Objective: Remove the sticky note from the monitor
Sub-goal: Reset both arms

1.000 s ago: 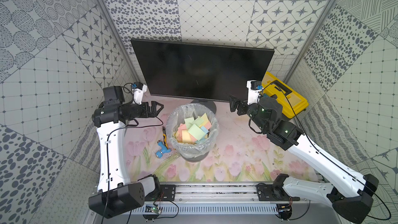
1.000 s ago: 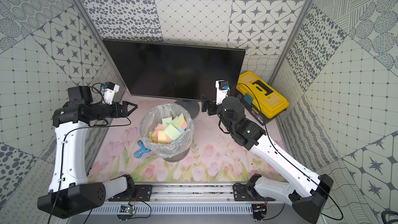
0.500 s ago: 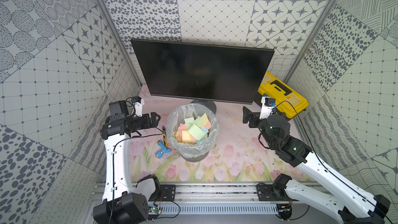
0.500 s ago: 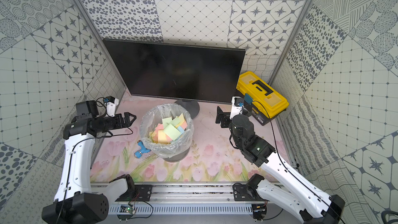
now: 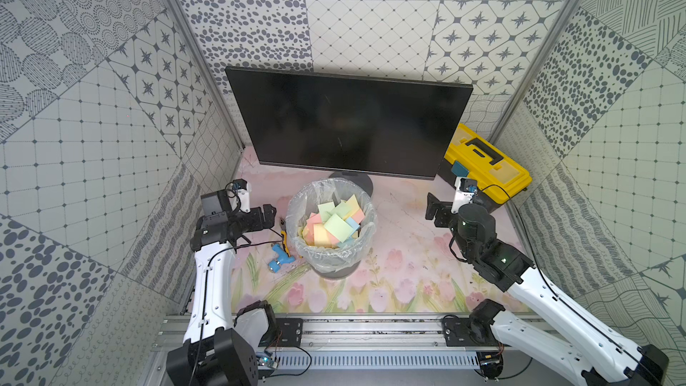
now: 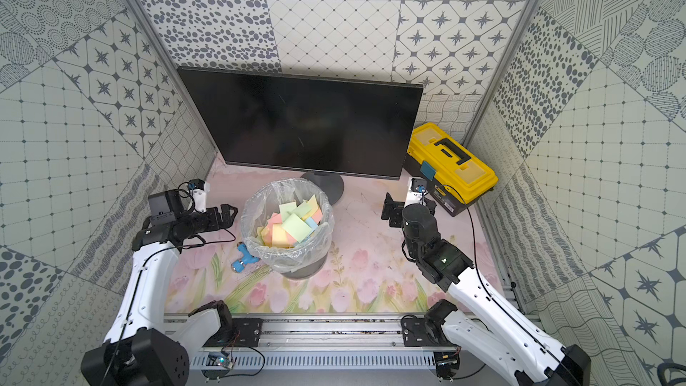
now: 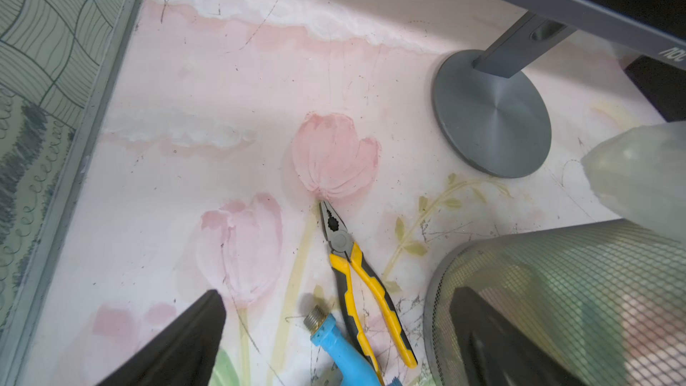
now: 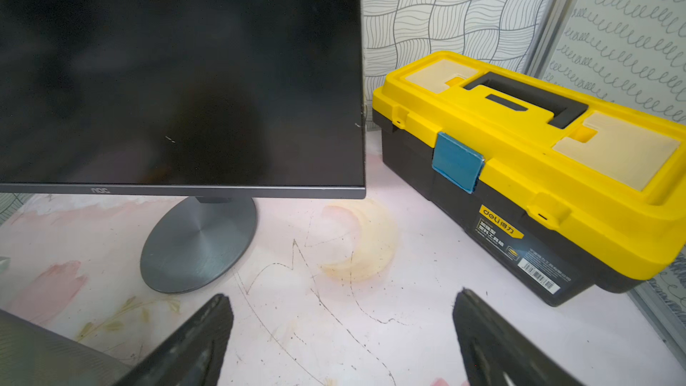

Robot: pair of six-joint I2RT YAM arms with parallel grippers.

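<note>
The monitor (image 5: pixel 345 120) (image 6: pixel 308 120) stands at the back on a round grey base (image 7: pixel 490 116). Its black screen (image 8: pixel 167 68) is bare; no sticky note shows on it in any view. My left gripper (image 5: pixel 271 213) (image 6: pixel 228 213) hangs open and empty left of the bin, low over the mat. In the left wrist view its fingers (image 7: pixel 336 293) frame pliers and a blue fitting. My right gripper (image 5: pixel 432 211) (image 6: pixel 388 209) is open and empty between the bin and the toolbox, facing the monitor's lower right corner (image 8: pixel 342 294).
A mesh bin (image 5: pixel 371 217) (image 6: pixel 248 217) lined with clear plastic holds several coloured paper squares (image 5: pixel 334 224). Yellow pliers (image 7: pixel 356 265) and a blue pipe fitting (image 7: pixel 337 343) lie left of it. A yellow toolbox (image 5: pixel 486 165) (image 8: pixel 519 150) sits at the back right.
Both arms have drawn back from the monitor toward the front and dropped lower. Both grippers stayed open and empty.
</note>
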